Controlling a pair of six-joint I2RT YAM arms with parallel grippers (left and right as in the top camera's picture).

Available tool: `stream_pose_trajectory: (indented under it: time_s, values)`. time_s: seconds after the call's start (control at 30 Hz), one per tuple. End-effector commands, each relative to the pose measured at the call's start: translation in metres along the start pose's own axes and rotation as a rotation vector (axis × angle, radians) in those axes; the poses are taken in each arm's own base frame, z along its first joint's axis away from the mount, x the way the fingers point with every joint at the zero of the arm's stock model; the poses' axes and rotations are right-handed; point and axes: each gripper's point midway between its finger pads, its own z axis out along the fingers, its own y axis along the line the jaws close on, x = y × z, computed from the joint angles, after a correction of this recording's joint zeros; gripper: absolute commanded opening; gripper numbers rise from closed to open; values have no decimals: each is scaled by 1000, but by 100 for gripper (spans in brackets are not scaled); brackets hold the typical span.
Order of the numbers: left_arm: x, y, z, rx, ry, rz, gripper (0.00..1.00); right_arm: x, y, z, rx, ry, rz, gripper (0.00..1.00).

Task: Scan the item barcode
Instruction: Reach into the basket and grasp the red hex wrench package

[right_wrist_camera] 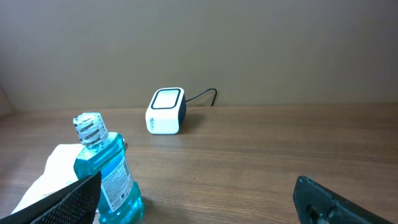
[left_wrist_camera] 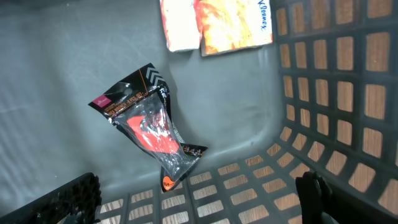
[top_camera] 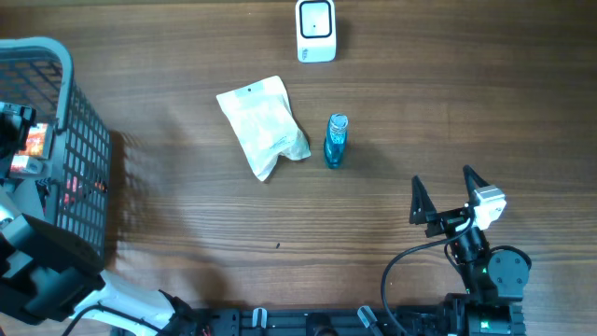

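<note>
The white barcode scanner [top_camera: 316, 30] stands at the table's far edge, its window facing the right wrist camera [right_wrist_camera: 166, 111]. A blue mouthwash bottle [top_camera: 336, 140] stands upright mid-table [right_wrist_camera: 106, 174], beside a white bag [top_camera: 262, 125]. My left gripper [left_wrist_camera: 196, 193] hangs open over the basket [left_wrist_camera: 336, 93], well above a black and orange packet [left_wrist_camera: 149, 124] lying on the basket floor; nothing is between its fingers. My right gripper [top_camera: 442, 177] is open and empty near the front right, pointing at the bottle and scanner.
The grey wire basket [top_camera: 47, 44] stands at the table's left edge, with the left arm reaching over it. Orange and white tissue packs [left_wrist_camera: 214, 22] lie at its far wall. The white bag shows at the left edge of the right wrist view [right_wrist_camera: 53, 174].
</note>
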Motion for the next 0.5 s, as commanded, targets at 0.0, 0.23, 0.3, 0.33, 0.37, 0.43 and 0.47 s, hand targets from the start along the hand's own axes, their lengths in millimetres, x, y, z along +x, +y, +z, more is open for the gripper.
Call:
stream_pose_trajectory:
  time_s: [0.0,0.23,0.3,0.33,0.37,0.43,0.47]
  values:
    - [9,-2,11,-4,44,-75,100,-1,0,0,3,-5,-19,100]
    - [49,19,70,-50,167,-179,100,-1,0,0,3,-5,-19,100]
    - [57,23,82,-54,183,-180,100,-1,0,0,3,-5,-19,100]
    - [60,25,88,-59,186,-195,100,-1,0,0,3,-5,-19,100]
    - [65,28,93,-69,194,-248,100,-1,0,0,3,-5,-19,100]
    - [72,34,109,-82,194,-362,99,-1,0,0,2,-5,-19,100]
    - [71,33,114,-71,183,-365,100,-1,0,0,3,-5,-20,100]
